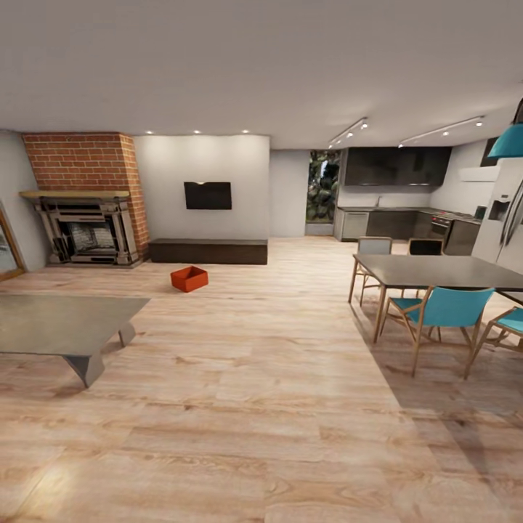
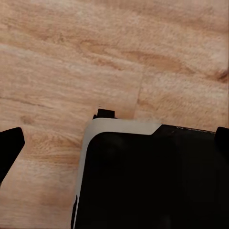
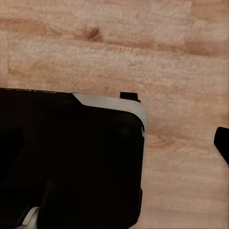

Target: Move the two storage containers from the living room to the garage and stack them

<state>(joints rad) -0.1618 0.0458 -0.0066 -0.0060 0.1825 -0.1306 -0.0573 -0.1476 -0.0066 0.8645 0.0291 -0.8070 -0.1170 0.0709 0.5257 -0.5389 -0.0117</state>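
Observation:
One orange-red storage container [image 1: 189, 278] sits on the light wood plank floor [image 1: 276, 407] of the living room, far ahead and a little left, in front of the long dark low cabinet [image 1: 208, 251]. It is open-topped and looks empty. In the left wrist view, my left gripper [image 2: 114, 143] hangs over the planks with its black fingertips [image 2: 9, 149] wide apart and nothing between them. My right gripper [image 3: 114, 143] shows one fingertip [image 3: 222, 145] far out to the side, also holding nothing. Both are far from the container. The garage is out of view.
A low grey table [image 1: 65, 323] stands at the near left. A dark dining table [image 1: 436, 270] with blue chairs [image 1: 443, 309] is on the right. A brick fireplace [image 1: 87, 196], wall TV [image 1: 208, 195] and kitchen [image 1: 396, 211] lie beyond. My black base [image 2: 152, 181] is under both wrists.

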